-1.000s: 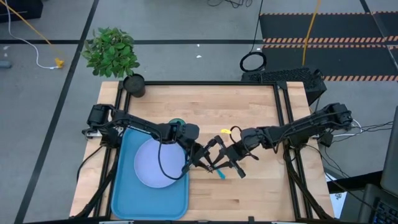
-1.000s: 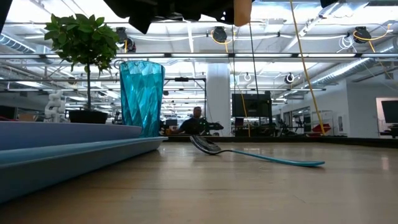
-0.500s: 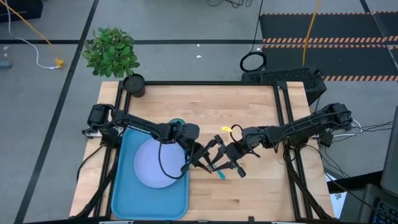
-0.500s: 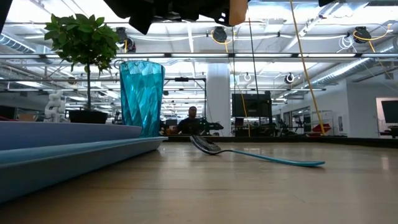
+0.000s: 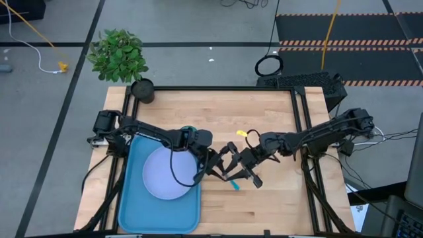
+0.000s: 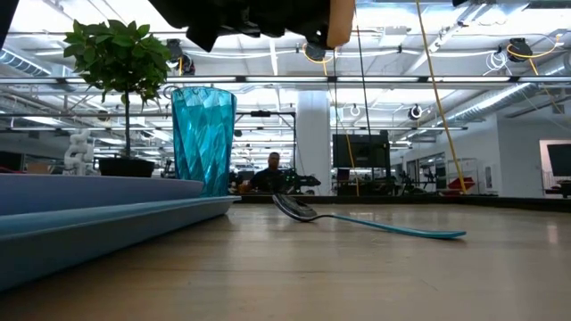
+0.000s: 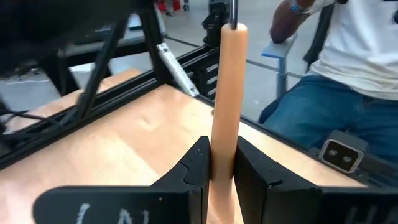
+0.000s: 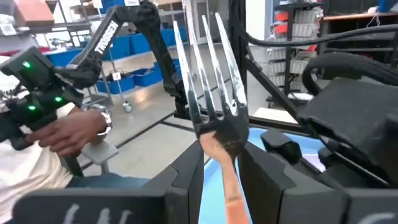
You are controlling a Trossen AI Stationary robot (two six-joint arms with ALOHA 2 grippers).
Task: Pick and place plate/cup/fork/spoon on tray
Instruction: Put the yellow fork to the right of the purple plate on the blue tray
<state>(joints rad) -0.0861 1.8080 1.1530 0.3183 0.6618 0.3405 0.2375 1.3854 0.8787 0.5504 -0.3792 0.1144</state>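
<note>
The fork, with an orange handle (image 7: 224, 93) and silvery tines (image 8: 208, 68), is held in the air between both grippers, right of the blue tray (image 5: 129, 205). My left gripper (image 5: 217, 170) is shut on it and my right gripper (image 5: 232, 166) is part open around it. The handle's free end (image 6: 340, 22) hangs at the top of the low view. The pale plate (image 5: 165, 173) lies flat in the tray. The teal cup (image 6: 203, 138) stands upright at the tray's far right corner (image 5: 188, 130). The spoon (image 5: 234, 185) lies on the table below the grippers, its dark bowl (image 6: 294, 208) resting on the wood. My left gripper pinches the fork's orange handle (image 7: 222, 146) between its two fingers. The handle runs on past the fingertips to its free end. The fork is clear of the table. My right gripper is part open, with the fork's neck loose between its two fingers. The tines stick out past the fingertips. The fork is clear of the table.
A potted green plant (image 5: 119, 56) stands at the table's far left corner. Bare wood (image 5: 264, 211) lies right of the tray and toward the near edge. A person sits beyond the table in the left wrist view (image 7: 348, 93), and a hand on a controller shows in the right wrist view (image 8: 68, 134).
My left gripper stays shut on the fork above the table; my right gripper has opened partway. My right arm's wrist has shifted slightly toward the far edge, and the fork's handle end has moved a little with it.
</note>
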